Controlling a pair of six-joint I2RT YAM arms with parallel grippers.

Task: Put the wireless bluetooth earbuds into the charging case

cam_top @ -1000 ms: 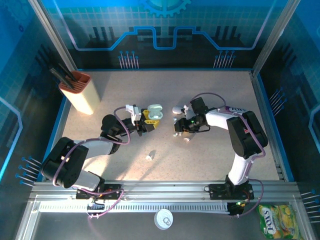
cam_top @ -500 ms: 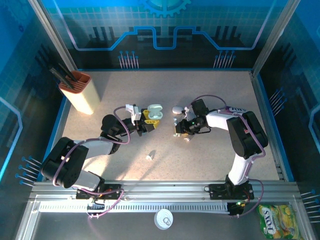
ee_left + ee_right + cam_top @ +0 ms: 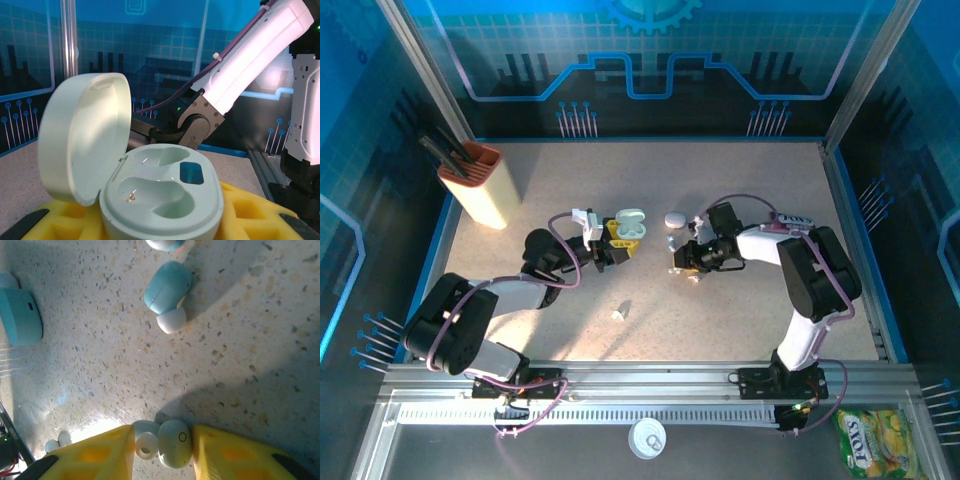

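Between yellow pads, pale earbud, white eartip

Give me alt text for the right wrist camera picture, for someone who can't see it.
The right gripper has a pale earbud between its yellow padded fingers, not yet pinched, low over the speckled table. Farther off lie a blue earbud with a white tip and, at the left edge, a teal case.
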